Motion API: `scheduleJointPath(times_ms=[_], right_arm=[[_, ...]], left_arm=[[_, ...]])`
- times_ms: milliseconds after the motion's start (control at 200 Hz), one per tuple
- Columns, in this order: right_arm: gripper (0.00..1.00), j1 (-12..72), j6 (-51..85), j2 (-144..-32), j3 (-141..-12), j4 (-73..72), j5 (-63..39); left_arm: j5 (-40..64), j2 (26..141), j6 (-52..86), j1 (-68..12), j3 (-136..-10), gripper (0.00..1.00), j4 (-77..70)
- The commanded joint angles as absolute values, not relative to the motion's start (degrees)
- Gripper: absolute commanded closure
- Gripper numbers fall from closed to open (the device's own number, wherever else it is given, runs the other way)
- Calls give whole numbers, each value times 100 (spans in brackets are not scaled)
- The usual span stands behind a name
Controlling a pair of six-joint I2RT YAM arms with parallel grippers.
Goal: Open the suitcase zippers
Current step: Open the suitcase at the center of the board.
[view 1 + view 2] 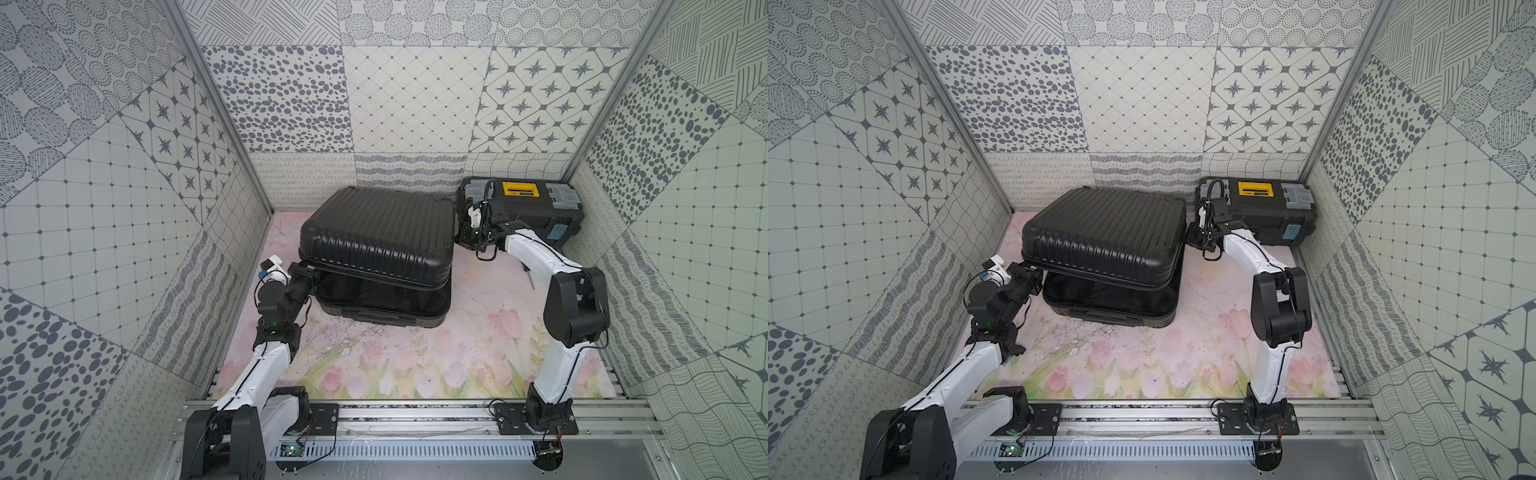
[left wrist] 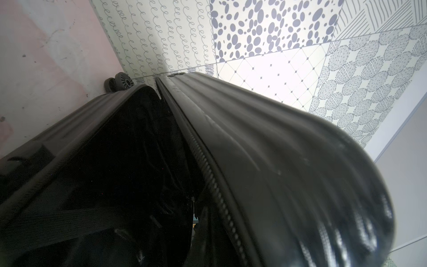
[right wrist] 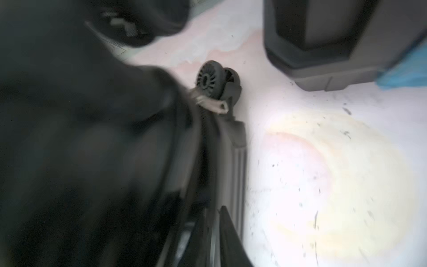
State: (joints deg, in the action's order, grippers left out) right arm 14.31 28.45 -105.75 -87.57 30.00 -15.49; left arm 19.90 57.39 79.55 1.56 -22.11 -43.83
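**Suitcase ajar, left gripper at its rim**

The suitcase [image 1: 374,232] [image 1: 1100,232] lies flat on the table [image 1: 415,353], towards the far side and about midway between left and right. Its two shells stand apart. The lower shell rests on the table and the ribbed upper shell is tilted up, so a dark gap runs along the near side.

The left gripper [image 1: 307,272] [image 1: 1030,274] is at the near left corner of the upper shell, right against its rim. Its jaws are pressed together. Whether they pinch the rim or the zipper there cannot be told, since the fingers are hidden in every view.

In the left wrist view the zipper [image 2: 215,182] runs along the edge of the upper shell, its teeth unjoined, with the black lining [image 2: 115,185] showing in the gap beside it. A wheel [image 2: 123,82] sits at the far end of the lower shell.

The right gripper [image 1: 461,239] [image 1: 1194,239] hangs low at the far right side of the suitcase, between it and the toolbox [image 1: 528,208] [image 1: 1262,208], which stands in the far right corner. Its jaws are slightly spread, though the top views hide them, and the right wrist view is blurred.

That wrist view shows a wheel [image 3: 209,79] and, just beside it at the seam, a small pale tab [image 3: 212,104]. A corner of the toolbox [image 3: 323,46] stands on the table near them.
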Motion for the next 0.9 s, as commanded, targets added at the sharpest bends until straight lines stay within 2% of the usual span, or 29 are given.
scheduleJointPath(times_ms=[0, 135, 210, 320, 365, 430, 515, 610, 740, 895], right_arm=[[84, 1704, 2530, -9141, -8246, 3145, -525], [88, 2315, 2083, -7646, -7382, 3252, -113], [94, 2728, 1925, -6934, -6834, 3234, -48], [98, 3298, 1689, -5903, -5857, 2920, -300], [99, 3726, 1374, -5567, -5438, 2626, -482], [100, 4474, 1061, -5347, -4918, 2436, -187], [100, 5342, 920, -5573, -4506, 2177, 44], [100, 5695, 1053, -6509, -4564, 2015, -172], [100, 5731, 1219, -7888, -5068, 1957, -236], [100, 5304, 1386, -8711, -5461, 1951, 105]], left_arm=[[1553, 5717, 7251, -195, -2885, 100, -4477], [1275, 5970, 7080, -497, -3564, 100, -4223], [1075, 6161, 6727, -723, -4080, 100, -3900], [1013, 6679, 6454, -881, -4741, 100, -3748], [1039, 6930, 6455, -887, -4931, 100, -3831], [1097, 7276, 6449, -888, -5191, 100, -3881], [1242, 7707, 6315, -910, -5552, 100, -3928], [1344, 8104, 6210, -923, -5931, 100, -3938], [1498, 8485, 5890, -932, -6626, 100, -3384], [1583, 9114, 5590, -949, -7516, 100, -2944]])
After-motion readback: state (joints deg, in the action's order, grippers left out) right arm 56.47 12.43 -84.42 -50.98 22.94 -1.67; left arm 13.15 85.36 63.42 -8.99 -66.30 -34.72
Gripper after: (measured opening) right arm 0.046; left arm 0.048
